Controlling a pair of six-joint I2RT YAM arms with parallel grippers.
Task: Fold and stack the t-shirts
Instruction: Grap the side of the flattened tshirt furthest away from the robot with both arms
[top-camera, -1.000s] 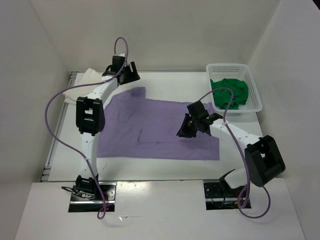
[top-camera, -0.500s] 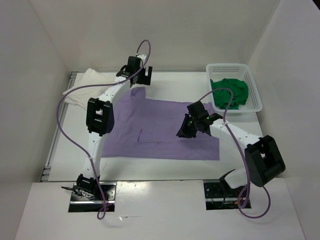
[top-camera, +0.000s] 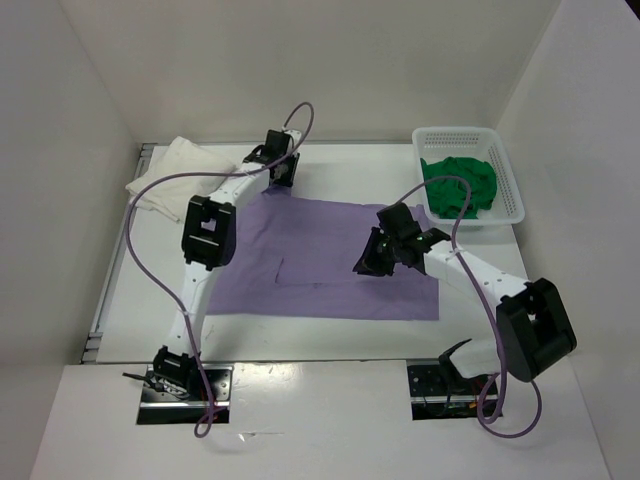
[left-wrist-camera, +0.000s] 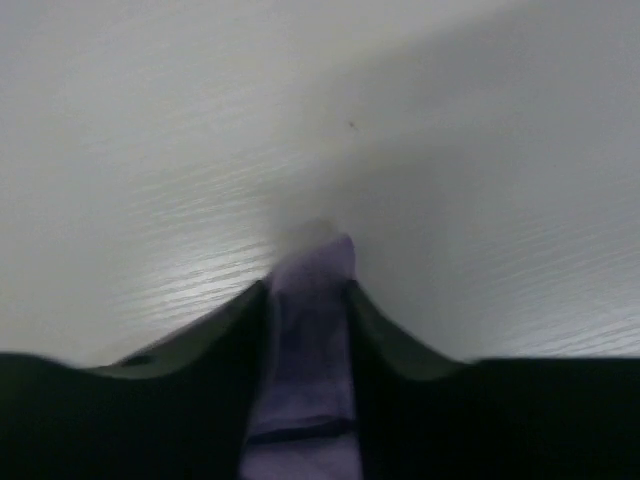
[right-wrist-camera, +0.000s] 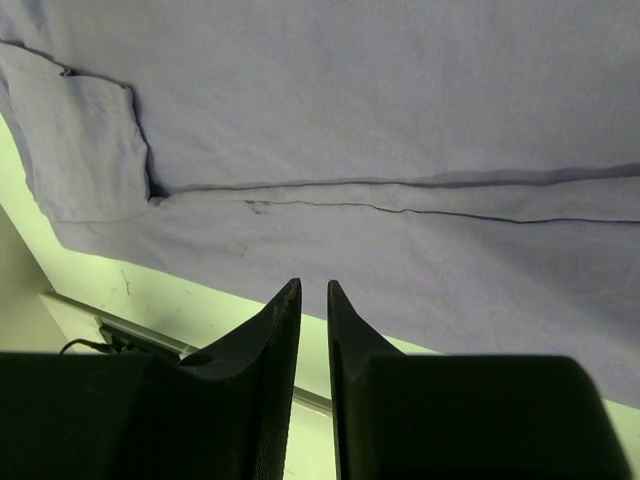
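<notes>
The lavender t-shirt (top-camera: 320, 262) lies spread flat in the middle of the white table (top-camera: 330, 335), with its long axis running left to right. Which end is the collar cannot be told. The right gripper (right-wrist-camera: 313, 287) hangs just above the shirt's right part, its fingers a thin slit apart with nothing between them. Farther back, the left gripper (left-wrist-camera: 307, 283) pinches the shirt's far left corner. At the far left lies the folded white t-shirt (top-camera: 172, 172). At the far right the green t-shirt (top-camera: 462, 185) is bunched in a white perforated basket (top-camera: 455, 133).
</notes>
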